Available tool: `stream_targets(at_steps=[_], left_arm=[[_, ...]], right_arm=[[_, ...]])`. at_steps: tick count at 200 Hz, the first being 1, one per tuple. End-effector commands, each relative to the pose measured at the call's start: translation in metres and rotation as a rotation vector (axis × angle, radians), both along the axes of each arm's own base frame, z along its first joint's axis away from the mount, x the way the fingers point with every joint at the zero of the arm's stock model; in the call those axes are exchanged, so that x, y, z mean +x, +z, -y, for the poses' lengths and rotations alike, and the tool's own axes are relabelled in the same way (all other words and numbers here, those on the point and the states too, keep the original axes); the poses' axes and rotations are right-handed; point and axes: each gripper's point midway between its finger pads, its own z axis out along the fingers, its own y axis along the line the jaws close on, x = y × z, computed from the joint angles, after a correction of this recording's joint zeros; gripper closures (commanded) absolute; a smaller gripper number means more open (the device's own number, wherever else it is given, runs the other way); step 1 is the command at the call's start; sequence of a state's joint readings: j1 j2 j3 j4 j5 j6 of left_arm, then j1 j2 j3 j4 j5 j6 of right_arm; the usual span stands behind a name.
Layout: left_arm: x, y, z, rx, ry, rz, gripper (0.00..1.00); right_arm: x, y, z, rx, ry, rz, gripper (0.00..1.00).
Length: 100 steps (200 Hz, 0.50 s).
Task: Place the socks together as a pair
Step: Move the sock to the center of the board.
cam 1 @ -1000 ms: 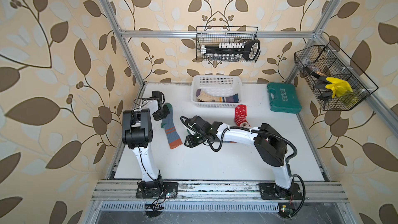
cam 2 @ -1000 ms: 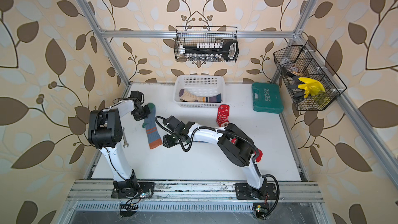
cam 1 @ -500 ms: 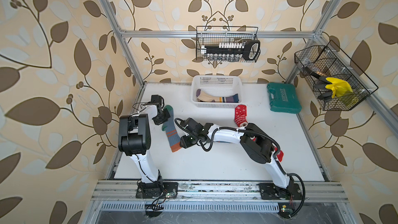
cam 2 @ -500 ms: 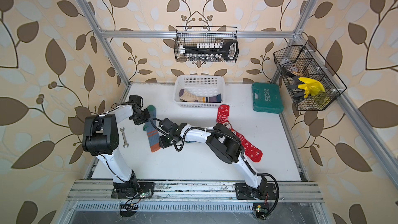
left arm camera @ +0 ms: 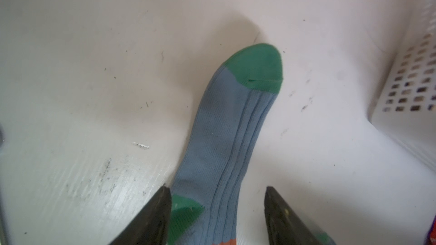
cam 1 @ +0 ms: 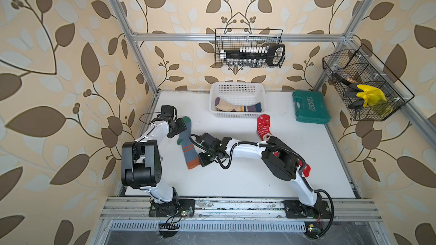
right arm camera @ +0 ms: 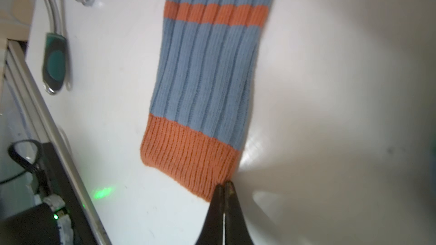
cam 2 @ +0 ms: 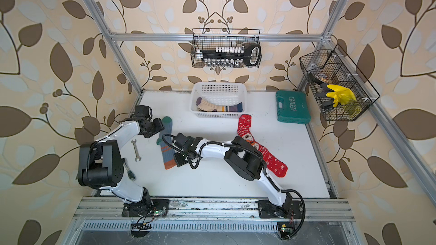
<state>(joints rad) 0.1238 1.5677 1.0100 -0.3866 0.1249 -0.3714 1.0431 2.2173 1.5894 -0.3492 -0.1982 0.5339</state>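
A blue-grey sock (cam 1: 187, 148) with a green toe and orange cuff lies flat on the white table left of centre, also in the other top view (cam 2: 166, 148). My left gripper (left arm camera: 216, 188) is open, its jaws either side of the sock's foot (left arm camera: 226, 126) near the green heel. My right gripper (right arm camera: 224, 183) is shut, its tips pinching a corner of the orange cuff (right arm camera: 186, 152). Red snowflake socks (cam 2: 245, 124) lie at centre right, partly hidden under my right arm. A cream striped sock (cam 1: 238, 108) lies in the white basket (cam 1: 236, 85).
A green tool case (cam 1: 310, 107) sits at the back right. A wrench (cam 2: 135, 149) and a second tool (cam 2: 129, 172) lie on the table by my left arm. Wire baskets hang on the back and right walls, one holding a yellow glove (cam 1: 368, 94).
My left gripper has opened and let go of the blue-grey sock's foot. My right gripper has stayed by the orange cuff and is shut there.
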Motion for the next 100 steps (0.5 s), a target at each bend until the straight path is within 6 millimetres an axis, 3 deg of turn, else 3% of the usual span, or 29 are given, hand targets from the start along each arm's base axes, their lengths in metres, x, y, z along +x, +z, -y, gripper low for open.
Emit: stream_targets(at_steps=[1,18,44,69,100], left_arm=[[0.001,0.027,0.009,-0.016,-0.017,0.099,0.24],[-0.002,0.031,0.020,-0.018,-0.045,0.112,0.17],[-0.008,0.026,0.038,0.002,-0.090,0.086,0.15],[-0.012,0.022,0.050,0.017,-0.120,0.069,0.14],[-0.016,0.015,0.060,0.016,-0.149,0.051,0.14]], right_arm=[[-0.024,0.013,0.049,-0.117,0.061,0.004,1.00],[-0.042,0.019,0.085,-0.181,0.082,0.002,1.00],[-0.055,0.021,0.147,-0.323,0.069,0.047,1.00],[-0.052,0.025,0.198,-0.471,0.018,0.132,1.00],[-0.040,0.026,0.242,-0.554,-0.063,0.179,1.00]])
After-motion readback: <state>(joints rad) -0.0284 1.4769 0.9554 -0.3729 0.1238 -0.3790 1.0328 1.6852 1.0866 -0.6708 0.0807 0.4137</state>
